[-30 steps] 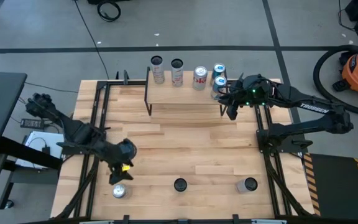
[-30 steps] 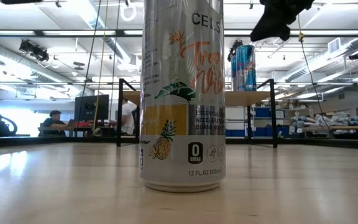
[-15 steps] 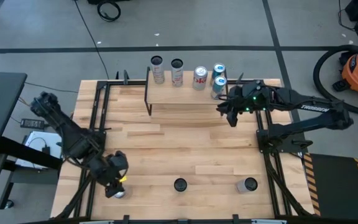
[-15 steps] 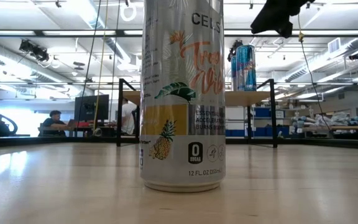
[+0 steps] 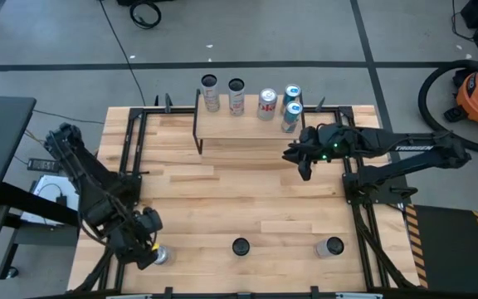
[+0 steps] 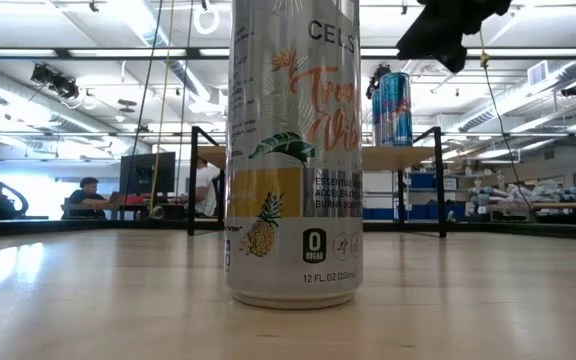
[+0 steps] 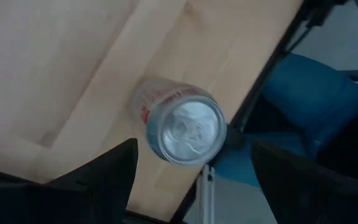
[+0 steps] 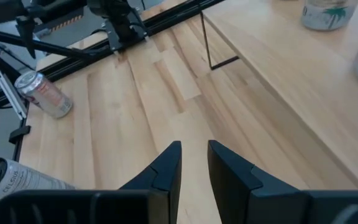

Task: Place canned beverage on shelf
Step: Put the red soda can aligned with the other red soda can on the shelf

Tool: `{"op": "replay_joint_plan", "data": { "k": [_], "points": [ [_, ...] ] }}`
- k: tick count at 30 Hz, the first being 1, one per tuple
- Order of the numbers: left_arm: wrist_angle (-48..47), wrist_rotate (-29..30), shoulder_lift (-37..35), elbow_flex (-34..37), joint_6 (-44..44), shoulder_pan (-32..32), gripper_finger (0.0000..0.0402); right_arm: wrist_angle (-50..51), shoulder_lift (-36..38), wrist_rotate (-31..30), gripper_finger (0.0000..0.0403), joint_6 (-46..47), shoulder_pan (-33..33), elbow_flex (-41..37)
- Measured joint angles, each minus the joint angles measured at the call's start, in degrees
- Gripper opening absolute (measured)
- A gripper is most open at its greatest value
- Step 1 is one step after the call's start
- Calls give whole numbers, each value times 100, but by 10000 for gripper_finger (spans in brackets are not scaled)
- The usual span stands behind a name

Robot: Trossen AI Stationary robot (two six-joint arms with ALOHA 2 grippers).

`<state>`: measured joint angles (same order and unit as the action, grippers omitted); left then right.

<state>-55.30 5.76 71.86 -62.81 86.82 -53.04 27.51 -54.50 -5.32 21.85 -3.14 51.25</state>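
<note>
A: Here, seen from above, the low riser shelf with a light wooden plank top and thin black metal legs (image 5: 247, 126) stands at twelve o'clock on the pale butcher-block table (image 5: 239, 195). Five upright beverage cans stand on the shelf.

B: Which cans, in order?

A: From the eleven o'clock end: a silver can with a dark top (image 5: 210, 92), a second silver can beside it (image 5: 236, 95), a red-and-silver can (image 5: 266, 105), then two blue-and-silver cans (image 5: 291, 106) close together at one o'clock. All are sealed; their contents cannot be seen.

B: And the cans off the shelf?

A: Three stand along the near edge: a silver can with red lettering (image 5: 161, 255) at seven o'clock, a tall silver can printed with a pineapple (image 6: 293, 150) at six o'clock, and a grey can (image 5: 333, 247) at five o'clock.

B: State of the left gripper (image 5: 145, 247)?

A: It hovers directly over the seven o'clock can, fingers (image 7: 104, 174) spread wide to either side of the can's lid; nothing is gripped.

B: The right gripper (image 5: 304, 158)?

A: It hangs above the table just in front of the shelf's two o'clock end, fingers (image 8: 163, 168) drawn together and empty.
</note>
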Motion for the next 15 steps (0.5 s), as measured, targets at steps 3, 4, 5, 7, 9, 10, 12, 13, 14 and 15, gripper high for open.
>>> {"op": "replay_joint_plan", "data": {
  "k": [3,4,5,7,9,10,12,13,14,15],
  "points": [
    [-15,11,182,0,0,3,313,-41,0,-4,87,30,5,-16],
    [-5,10,238,0,0,2,313,-86,0,-2,87,28,5,-16],
    [4,11,302,0,0,2,313,-124,0,2,87,24,3,-16],
    [3,9,421,0,0,0,313,-187,2,28,87,-3,4,-16],
    [15,9,529,0,-4,2,313,-218,2,28,87,-84,2,-16],
    [23,9,572,0,-4,2,313,-216,2,28,87,-110,2,-16],
    [68,9,622,0,-6,4,313,-215,2,31,87,-134,2,-16],
    [95,9,636,2,-6,4,313,-215,2,33,87,-136,2,-16],
    [124,7,640,2,-6,4,313,-213,2,37,87,-140,2,-16],
    [155,7,640,1,-2,6,313,-212,2,37,87,-142,2,-16]
  ]
}}
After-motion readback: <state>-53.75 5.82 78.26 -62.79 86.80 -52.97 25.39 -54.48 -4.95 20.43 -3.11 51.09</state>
